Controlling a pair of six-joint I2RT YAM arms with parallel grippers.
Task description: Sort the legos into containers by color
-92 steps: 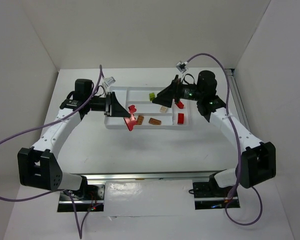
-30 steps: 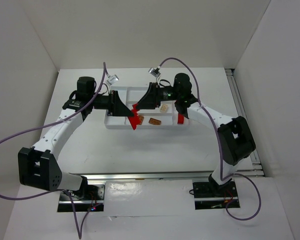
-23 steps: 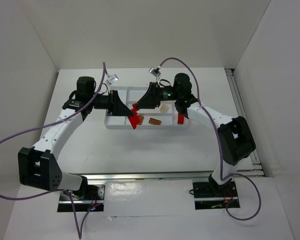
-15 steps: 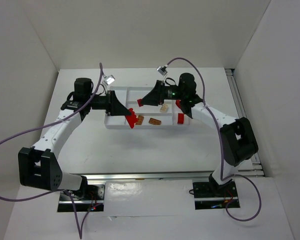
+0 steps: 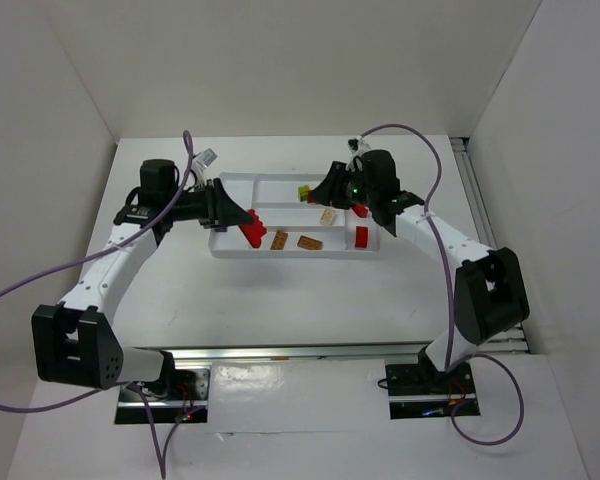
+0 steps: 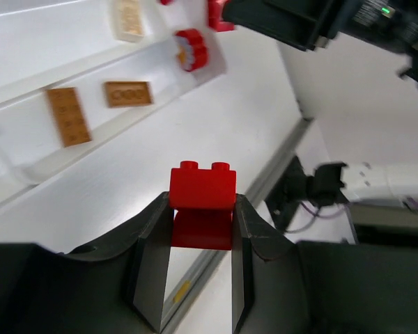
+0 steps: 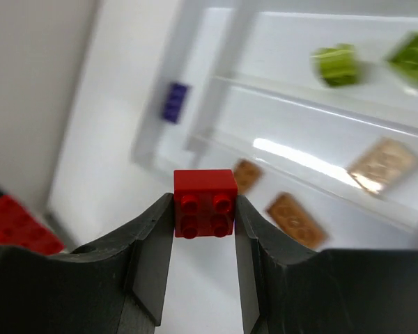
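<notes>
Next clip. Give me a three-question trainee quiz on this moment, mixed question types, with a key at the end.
1. True or false: the left gripper is shut on a red studded plastic brick, and the right gripper is shut on a second red brick.
2. In the top view, the two flat bricks lying side by side in the near compartment of the white divided plastic tray are: A lime green, B orange, C purple.
3. How many lime green bricks does the right wrist view show in the tray?
Key: 1 true; 2 B; 3 two.
</notes>
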